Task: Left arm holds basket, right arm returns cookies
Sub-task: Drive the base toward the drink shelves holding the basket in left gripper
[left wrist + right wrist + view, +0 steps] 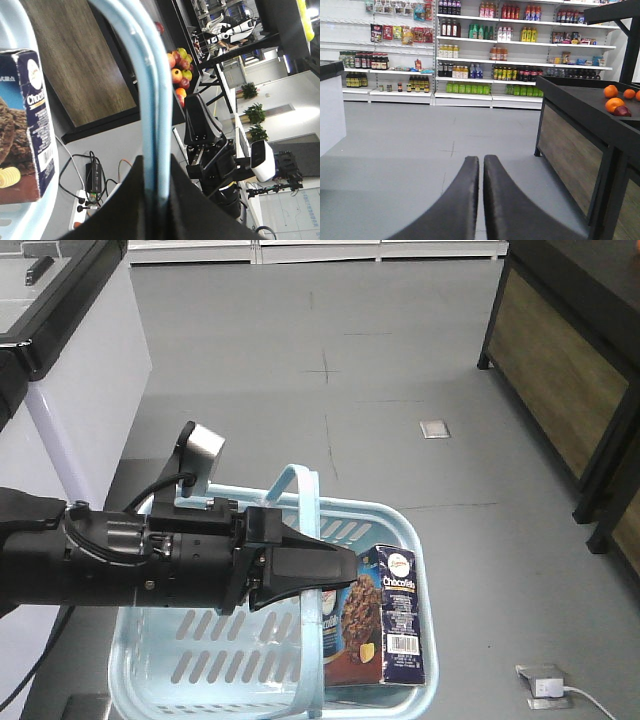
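The pale blue basket (196, 632) hangs in front of me by its hoop handle (302, 483). My left gripper (343, 573) reaches in from the left and is shut on that handle, which runs up between the black fingers in the left wrist view (156, 161). The cookies (388, 624), a dark navy box, stand upright inside the basket at its right side and show at the left edge of the left wrist view (24, 125). My right gripper (481, 160) is shut with nothing in it, pointing over bare grey floor. The right arm (212, 150) shows beyond the basket.
A black stand with wood panels (565, 365) lines the right side, with oranges (614, 104) and apples (178, 71) on it. A white cabinet (75, 370) stands at the left. A power strip (545, 685) lies on the floor. Stocked shelves (485, 50) fill the far wall.
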Controlling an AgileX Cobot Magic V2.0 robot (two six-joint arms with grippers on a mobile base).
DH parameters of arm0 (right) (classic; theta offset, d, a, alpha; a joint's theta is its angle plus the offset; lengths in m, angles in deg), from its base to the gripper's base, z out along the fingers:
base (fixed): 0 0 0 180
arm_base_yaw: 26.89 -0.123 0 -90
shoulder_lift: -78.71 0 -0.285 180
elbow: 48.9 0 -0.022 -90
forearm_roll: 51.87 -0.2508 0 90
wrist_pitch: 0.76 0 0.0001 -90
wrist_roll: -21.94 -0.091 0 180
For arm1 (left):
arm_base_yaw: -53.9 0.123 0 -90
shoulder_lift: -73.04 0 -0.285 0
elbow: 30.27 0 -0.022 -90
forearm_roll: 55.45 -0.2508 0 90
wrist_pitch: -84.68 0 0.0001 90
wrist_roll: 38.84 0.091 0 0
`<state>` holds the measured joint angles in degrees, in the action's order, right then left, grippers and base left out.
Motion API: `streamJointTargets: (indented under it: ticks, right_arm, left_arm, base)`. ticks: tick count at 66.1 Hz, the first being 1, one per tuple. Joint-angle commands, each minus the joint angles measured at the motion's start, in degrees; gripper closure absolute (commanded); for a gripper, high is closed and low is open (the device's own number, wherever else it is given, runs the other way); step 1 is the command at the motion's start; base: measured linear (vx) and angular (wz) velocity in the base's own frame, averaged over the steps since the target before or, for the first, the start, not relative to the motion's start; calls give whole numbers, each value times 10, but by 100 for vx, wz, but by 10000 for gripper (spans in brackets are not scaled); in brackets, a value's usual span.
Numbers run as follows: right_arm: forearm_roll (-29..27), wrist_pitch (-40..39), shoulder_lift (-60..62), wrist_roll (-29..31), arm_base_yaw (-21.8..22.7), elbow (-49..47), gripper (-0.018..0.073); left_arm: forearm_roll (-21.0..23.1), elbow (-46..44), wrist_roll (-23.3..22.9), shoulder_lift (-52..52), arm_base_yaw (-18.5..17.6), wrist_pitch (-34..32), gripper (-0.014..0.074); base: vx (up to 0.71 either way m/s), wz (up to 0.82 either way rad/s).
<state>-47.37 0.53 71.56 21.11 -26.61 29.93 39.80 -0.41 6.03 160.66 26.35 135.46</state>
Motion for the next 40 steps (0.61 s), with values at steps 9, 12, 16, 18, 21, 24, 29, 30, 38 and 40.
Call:
streamJointTargets:
  ticks: [9, 12, 16, 18, 21, 24, 29, 30, 38, 40]
  right_arm:
    - [3, -42, 7, 1, 3, 10, 562]
    - [3, -42, 7, 1, 3, 10, 562]
    - [3, -42, 7, 1, 3, 10, 562]
    - [3, -42, 7, 1, 3, 10, 562]
    - [3, -42, 7, 1, 3, 10, 562]
    - [3, -42, 7, 1, 3, 10, 562]
    - [3, -42, 7, 1, 3, 10, 562]
    - [3, -42, 7, 1, 3, 10, 562]
    - [3, -42, 7, 1, 3, 10, 562]
    - [3, -42, 7, 1, 3, 10, 562]
  left_arm:
    - [48, -23, 7, -19, -4, 27, 599]
    - [48, -23, 7, -19, -4, 27, 599]
    - [48, -23, 7, -19, -4, 27, 599]
    - [48, -23, 7, -19, -4, 27, 599]
    - [48, -23, 7, -19, -4, 27, 599]
    - [48, -23, 7, -19, -4, 27, 599]
    - [48, -23, 7, -19, -4, 27, 599]
    - [48, -23, 7, -19, -4, 27, 599]
    - [48, -23, 7, -19, -4, 27, 599]
    - [48, -23, 7, -19, -4, 27, 599]
  base:
    - [26, 8]
    - [27, 11]
    - [29, 12]
    - [30, 11]
    - [31, 11]
    - [33, 10]
    - [35, 10]
    - [36, 10]
    - [38, 11]
    - [39, 12]
